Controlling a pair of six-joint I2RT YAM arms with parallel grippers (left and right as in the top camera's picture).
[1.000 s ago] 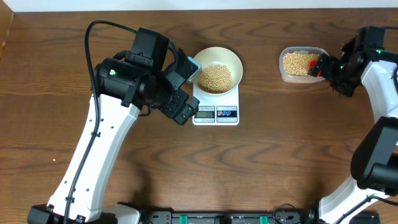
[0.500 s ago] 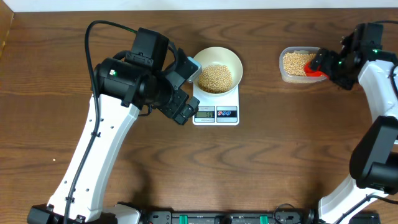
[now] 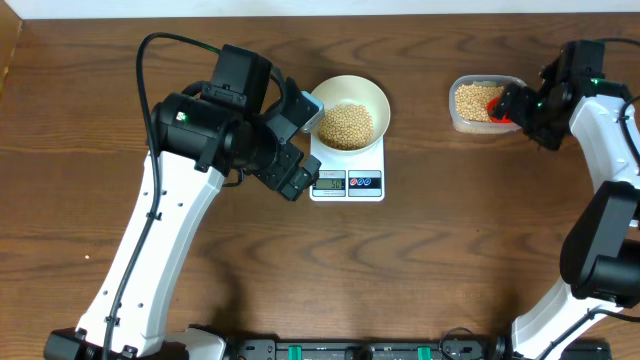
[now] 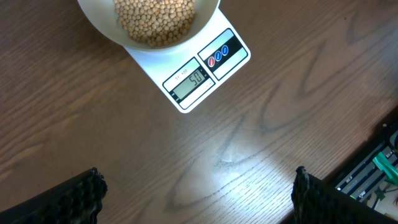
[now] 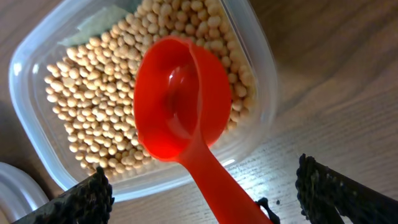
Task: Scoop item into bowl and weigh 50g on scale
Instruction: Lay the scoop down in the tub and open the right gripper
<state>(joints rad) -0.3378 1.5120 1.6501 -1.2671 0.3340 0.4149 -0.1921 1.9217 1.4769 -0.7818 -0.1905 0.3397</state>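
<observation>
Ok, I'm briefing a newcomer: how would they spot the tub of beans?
Go to the wooden table's right side, by the right pincer. The tub sits there, an empty red scoop over it. Unlike the round white bowl on the scale, it is clear, rectangular, with rounded corners.

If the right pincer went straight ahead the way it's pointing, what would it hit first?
The right pincer points down at the clear tub; it would probably hit the empty red scoop first, though the gap above that is unclear.
</observation>
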